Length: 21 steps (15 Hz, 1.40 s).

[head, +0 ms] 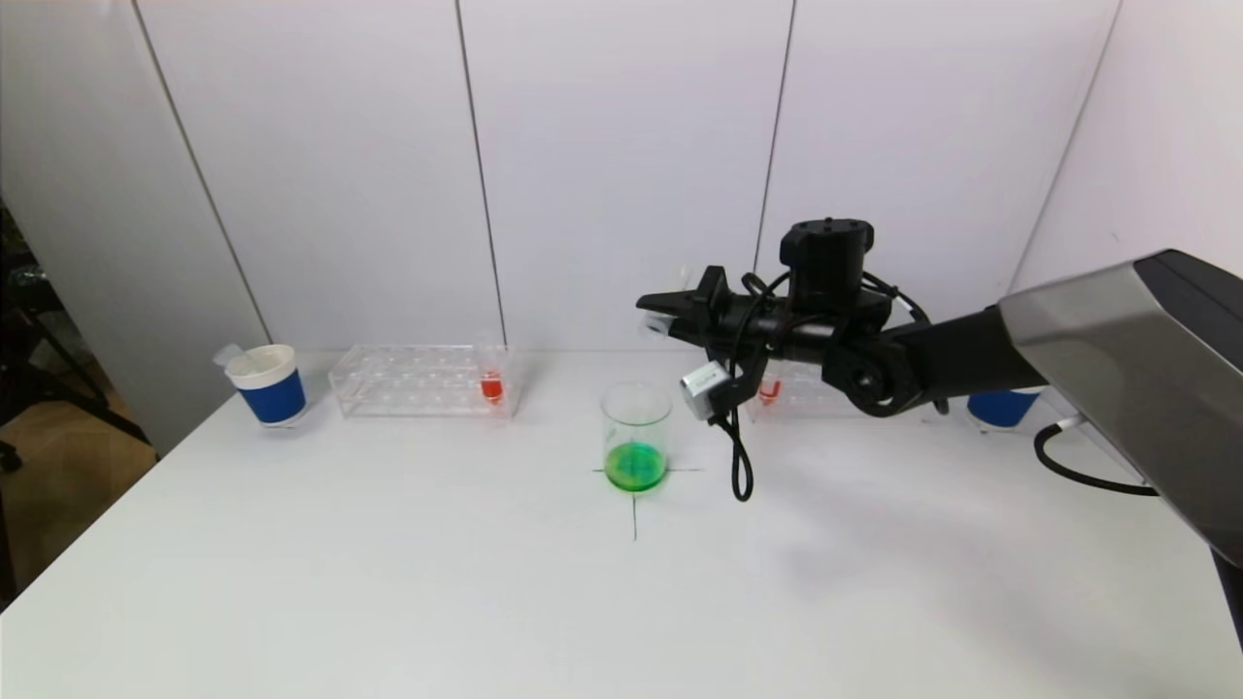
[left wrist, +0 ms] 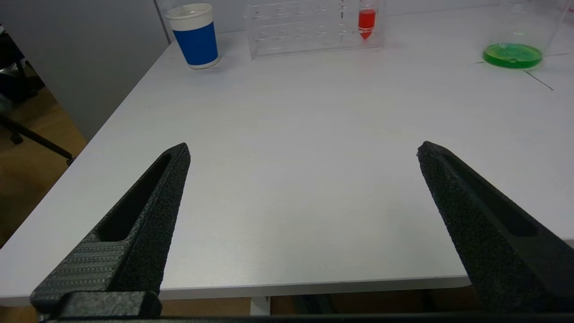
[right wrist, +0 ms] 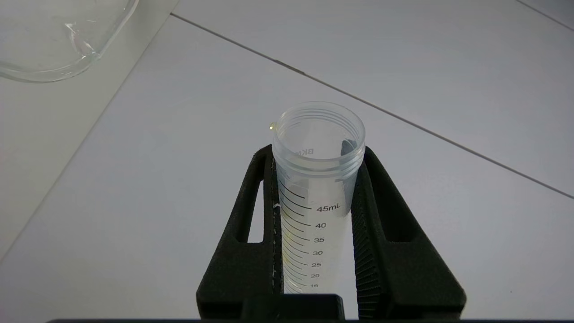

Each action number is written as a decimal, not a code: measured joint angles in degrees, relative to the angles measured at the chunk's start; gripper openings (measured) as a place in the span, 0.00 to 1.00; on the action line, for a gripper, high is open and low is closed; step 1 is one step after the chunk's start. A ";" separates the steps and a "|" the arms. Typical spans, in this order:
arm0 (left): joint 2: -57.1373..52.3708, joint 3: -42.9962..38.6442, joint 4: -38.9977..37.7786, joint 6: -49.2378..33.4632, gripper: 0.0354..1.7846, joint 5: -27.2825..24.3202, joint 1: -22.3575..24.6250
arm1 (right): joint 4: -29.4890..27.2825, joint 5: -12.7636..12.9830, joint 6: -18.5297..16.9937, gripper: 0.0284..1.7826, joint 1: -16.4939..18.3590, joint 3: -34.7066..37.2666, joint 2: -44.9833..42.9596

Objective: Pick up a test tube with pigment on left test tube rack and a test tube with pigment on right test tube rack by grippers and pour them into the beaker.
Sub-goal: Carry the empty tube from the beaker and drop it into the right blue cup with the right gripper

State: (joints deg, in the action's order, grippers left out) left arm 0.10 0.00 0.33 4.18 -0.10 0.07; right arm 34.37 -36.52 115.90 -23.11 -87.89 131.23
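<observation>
Two racks sit at the back of the white table (head: 388, 582), and between them, nearer the front, stands the glass beaker (head: 636, 435) with a shallow pool of green liquid in its bottom. The right gripper (head: 670, 316) is up in the air above and just to the right of the beaker, clamped tight on a graduated plastic test tube (right wrist: 316, 197) that lies nearly level, mouth toward the beaker side. From the wrist camera the tube looks drained, only a yellowish bead (right wrist: 272, 127) clinging at the lip, so I'd judge the pour from this side is finished or nearly so. The left test tube rack (head: 422, 381) keeps one tube of red pigment (head: 491, 386) at its right end; a red-tipped tube (head: 769, 390) also shows in the right test tube rack (head: 806, 393), half hidden behind the arm. The left gripper (left wrist: 302, 211) hangs well above the near-left table edge, jaws spread wide, holding nothing.

What worries me: that last drop could fall on the table if the tube swings away while tipped. The dangling cable (head: 740, 466) hangs close beside the beaker and might snag or nudge it. A blue-sleeved cup (head: 267, 385) stands left of the left rack, another blue cup (head: 1000, 406) behind the right arm.
</observation>
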 joint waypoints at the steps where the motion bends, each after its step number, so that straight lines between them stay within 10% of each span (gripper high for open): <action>1: 0.00 0.00 0.02 0.02 0.99 0.02 0.00 | 0.00 0.00 -0.16 0.27 -0.04 0.20 -0.09; 12: 0.00 0.00 0.00 0.02 0.99 0.02 0.00 | 7.74 -0.22 -26.21 0.27 -1.28 5.10 -0.48; 21: 0.00 0.00 0.00 0.02 0.99 0.00 0.00 | 18.16 12.46 -60.81 0.27 -1.68 7.94 -3.10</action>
State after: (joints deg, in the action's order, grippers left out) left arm 0.10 0.00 0.33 4.21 -0.10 0.07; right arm 52.53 -24.06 55.09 -24.80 -79.96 128.14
